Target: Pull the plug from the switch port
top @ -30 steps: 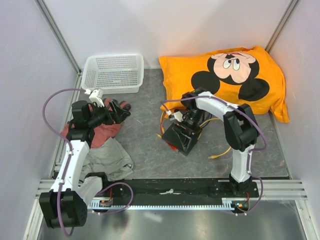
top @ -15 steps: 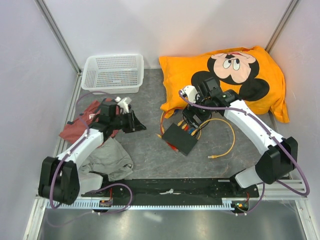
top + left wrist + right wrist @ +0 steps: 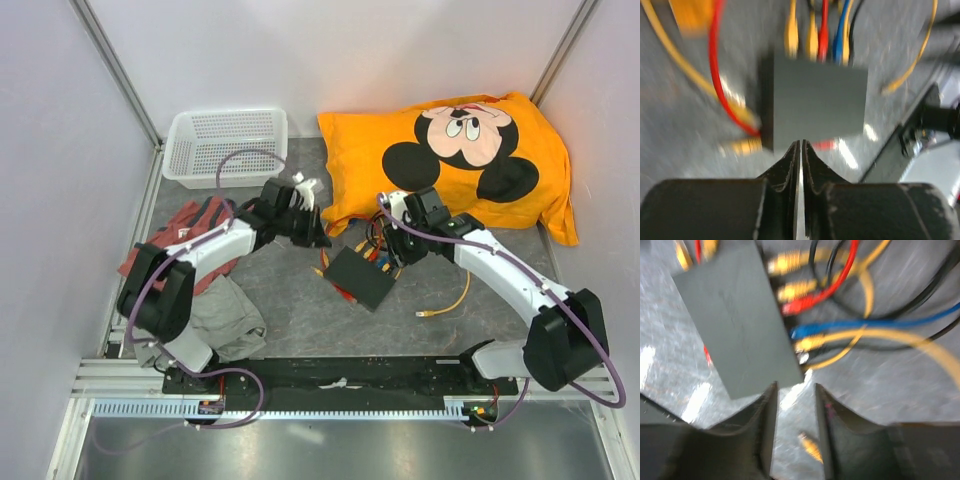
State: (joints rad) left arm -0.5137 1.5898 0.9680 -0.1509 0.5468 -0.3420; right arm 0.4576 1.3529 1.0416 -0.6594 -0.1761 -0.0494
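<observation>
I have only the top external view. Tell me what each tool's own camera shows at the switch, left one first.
Observer: The left tool is shut, fingers pressed together on nothing, with the switch just ahead of them.
Operator: Now the right one.
Observer: The right tool has its jaws apart with nothing between them, near a corner of the switch.
Operator: List the plugs on that side.
Observer: Along that edge sit two yellow plugs, a red plug, a blue plug, then one more yellow.
</observation>
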